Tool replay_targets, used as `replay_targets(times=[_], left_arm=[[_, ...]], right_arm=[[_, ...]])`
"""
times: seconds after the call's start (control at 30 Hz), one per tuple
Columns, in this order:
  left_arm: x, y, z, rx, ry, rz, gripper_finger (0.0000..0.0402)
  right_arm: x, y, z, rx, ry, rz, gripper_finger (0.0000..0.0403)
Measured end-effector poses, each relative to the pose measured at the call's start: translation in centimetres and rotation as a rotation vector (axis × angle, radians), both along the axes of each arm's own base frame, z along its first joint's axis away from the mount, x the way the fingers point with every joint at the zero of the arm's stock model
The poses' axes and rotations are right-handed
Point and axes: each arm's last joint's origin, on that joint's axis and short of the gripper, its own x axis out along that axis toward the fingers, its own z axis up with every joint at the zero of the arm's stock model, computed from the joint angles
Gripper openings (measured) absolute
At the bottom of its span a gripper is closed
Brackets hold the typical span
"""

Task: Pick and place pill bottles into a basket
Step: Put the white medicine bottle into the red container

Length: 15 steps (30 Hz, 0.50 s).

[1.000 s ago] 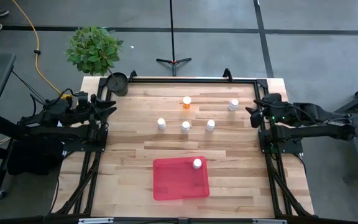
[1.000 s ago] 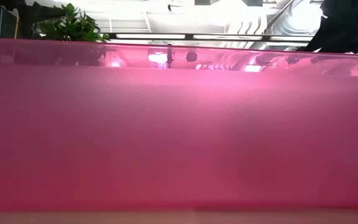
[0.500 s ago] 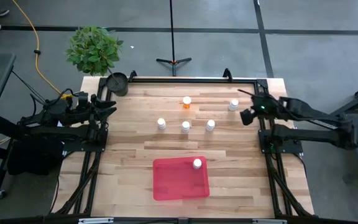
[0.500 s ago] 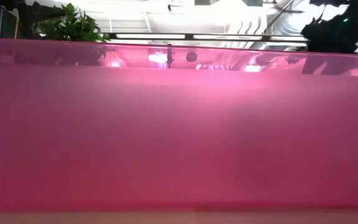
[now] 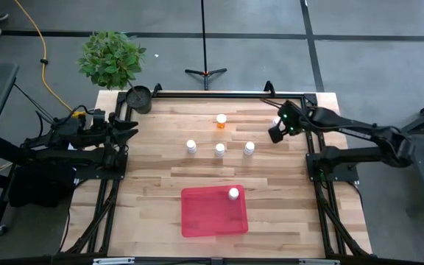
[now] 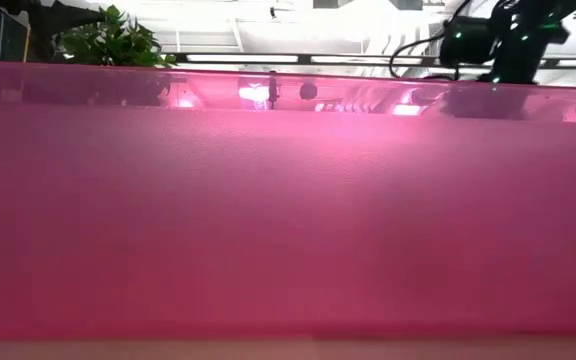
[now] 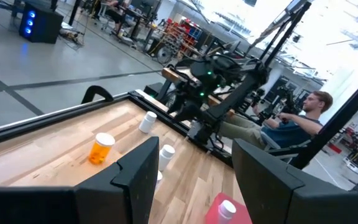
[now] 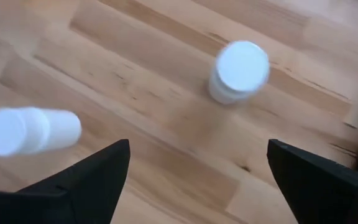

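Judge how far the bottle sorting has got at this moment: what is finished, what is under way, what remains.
Done: one white bottle stands in the red tray. Under way: the right pincer, open and empty, hangs above the far-right white bottle. Left: that bottle, the orange bottle and three white bottles in a row on the table. The left pincer waits, open, at the table's left edge.

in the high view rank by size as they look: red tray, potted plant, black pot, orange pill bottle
Largest to smallest in the high view:
1. red tray and potted plant: they cover similar areas, so no ranking between them
2. black pot
3. orange pill bottle, clearly the smallest
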Motion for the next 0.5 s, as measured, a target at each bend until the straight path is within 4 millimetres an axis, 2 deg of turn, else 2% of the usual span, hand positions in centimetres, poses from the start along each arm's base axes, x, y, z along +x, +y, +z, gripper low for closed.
replay_targets(times=[0.27,0.5], left_arm=[[0.0,0.0,0.1,-0.004,-0.010,0.000,0.0237],[0.0,0.0,0.1,-0.017,-0.014,0.000,0.0237]], right_arm=[[0.5,-2.3,-1.3,-0.011,0.034,-0.057,0.0371],[0.5,-4.3,-1.8,-0.011,-0.013,-0.090,0.0372]])
